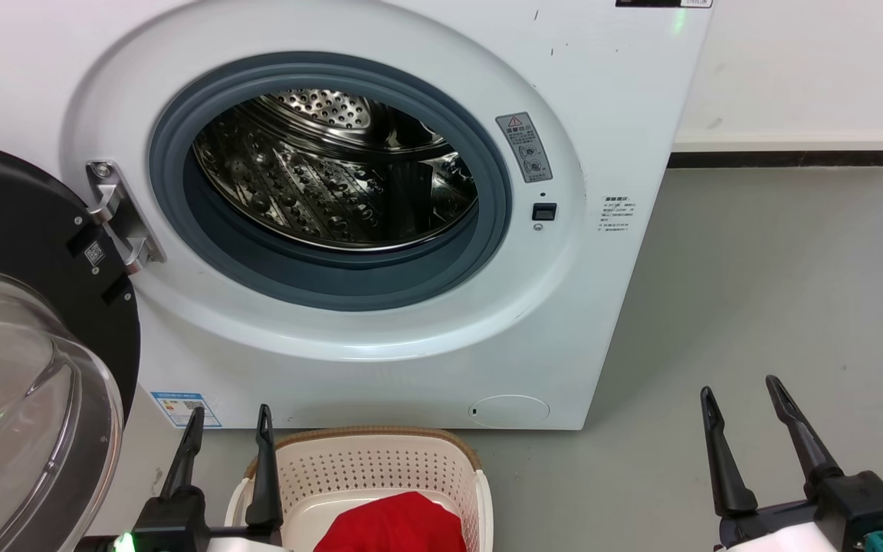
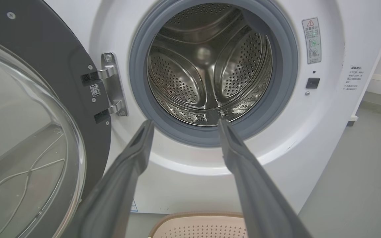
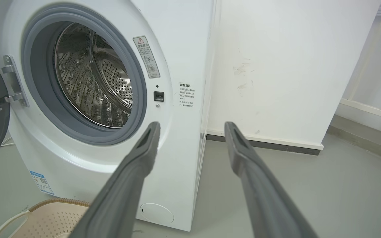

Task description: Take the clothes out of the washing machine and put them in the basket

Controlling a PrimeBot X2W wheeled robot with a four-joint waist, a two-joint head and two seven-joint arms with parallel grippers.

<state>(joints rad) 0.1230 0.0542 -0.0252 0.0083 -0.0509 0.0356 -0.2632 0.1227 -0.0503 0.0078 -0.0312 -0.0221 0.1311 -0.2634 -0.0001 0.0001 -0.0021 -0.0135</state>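
Grey floor (image 1: 756,307), white wall (image 1: 794,69) at far right with a dark skirting strip. Washer (image 1: 625,100) stands far centre, door (image 1: 20,399) swung out to the left.

Hidden or unclear:
- Door is cut off by the left edge in the head view; its glass bowl carries reflections.
- Ring (image 1: 334,284) lip hides at most the near edge of the drum (image 1: 319,184) floor in the head view. The left wrist view looks straight in: steel wall and paddles show plainly.
- Basket (image 1: 372,460) is on the floor just in front of the washer, its near part cut off by the bottom edge.
- Clothes (image 1: 395,525) lie in the basket, a red heap against the near side, lower part out of frame. Full extent not judged.
- Sticker print on the washer front is too small to read.

Claws:
- Left claw (image 1: 231,410): near left, released, fingers spread wide, nothing between them. Fingers point at the washer below the ring. In the head view one finger crosses in front of the basket's left corner; contact cannot be told.
- Right claw (image 1: 740,386): near right, over bare floor, well apart from the basket. Released, fingers spread wide, gripping nothing and touching nothing. In the right wrist view, the fingers straddle the washer's right front edge.
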